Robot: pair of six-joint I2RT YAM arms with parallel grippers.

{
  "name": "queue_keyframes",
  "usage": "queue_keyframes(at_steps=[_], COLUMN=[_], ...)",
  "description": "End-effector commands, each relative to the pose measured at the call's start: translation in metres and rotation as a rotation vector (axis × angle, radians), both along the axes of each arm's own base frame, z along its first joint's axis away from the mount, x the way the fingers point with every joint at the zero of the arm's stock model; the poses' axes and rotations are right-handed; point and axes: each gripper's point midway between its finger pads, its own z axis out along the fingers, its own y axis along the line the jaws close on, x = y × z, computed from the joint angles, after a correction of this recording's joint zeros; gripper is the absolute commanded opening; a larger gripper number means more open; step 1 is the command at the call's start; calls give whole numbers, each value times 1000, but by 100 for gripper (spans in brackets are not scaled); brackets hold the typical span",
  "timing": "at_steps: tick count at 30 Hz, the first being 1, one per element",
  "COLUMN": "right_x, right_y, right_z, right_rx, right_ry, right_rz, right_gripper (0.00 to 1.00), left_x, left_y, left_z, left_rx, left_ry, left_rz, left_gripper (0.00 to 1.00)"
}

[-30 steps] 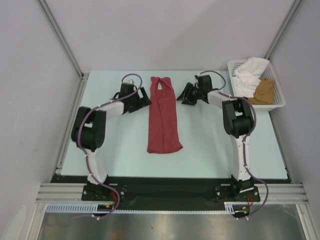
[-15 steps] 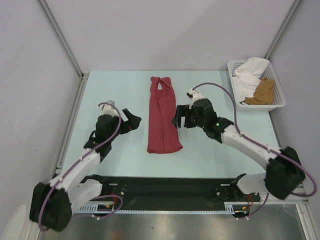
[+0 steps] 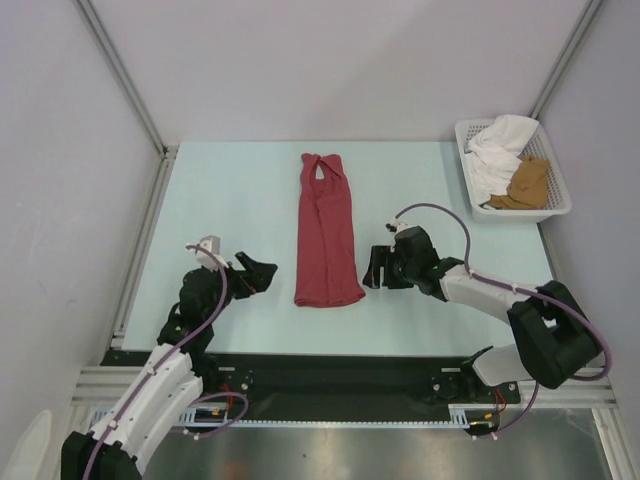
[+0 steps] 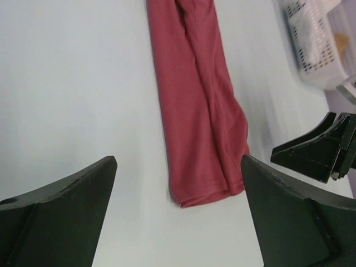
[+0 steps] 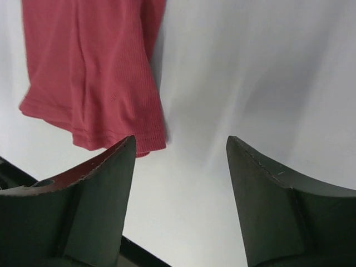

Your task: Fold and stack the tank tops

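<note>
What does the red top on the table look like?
The dark red tank top is soft, ribbed-looking cloth, folded lengthwise into a long narrow strip. It lies flat on the pale table, with its straps and scooped neck at the far end and its hem nearest the arms. A few soft creases run along it. Nothing holds it: the left gripper and right gripper are open on either side of the hem end, not touching it.

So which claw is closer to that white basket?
Right. The right gripper is on the same side of the red tank top as the basket; the left gripper is across it, farther off.
</note>
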Motion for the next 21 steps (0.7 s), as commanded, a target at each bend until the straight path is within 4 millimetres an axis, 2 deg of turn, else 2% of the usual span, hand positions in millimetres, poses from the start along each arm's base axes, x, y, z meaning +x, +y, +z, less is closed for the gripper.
queue_keyframes(at_steps=[1,5,6,10,16,19,21], right_x=[-4,-8,-3,-4,-17,-31,-46], right_y=[23,31,38,46,59,57,51], right_z=[4,-8,-3,-6,-12,-19,-28], right_rx=[68,76,108,120,131,148,154], right_ry=[25,61,36,41,108,187,227], right_rz=[98,131,151,185,222,186,160], right_gripper=[72,73,72,70,57,50,41], left_x=[-7,-14,-15,-18,-21,-22,-23], left_y=[-18,-22,-22,-29,-36,-38,-40], left_z=[4,0,-2,-9,-22,-24,-24], left_rx=[32,15,18,47,66,66,69], left_ry=[-21,-36,-27,-26,15,27,29], left_rz=[-137,-159,-160,-226,-273,-279,-284], left_gripper=[100,100,100,100,100,100,100])
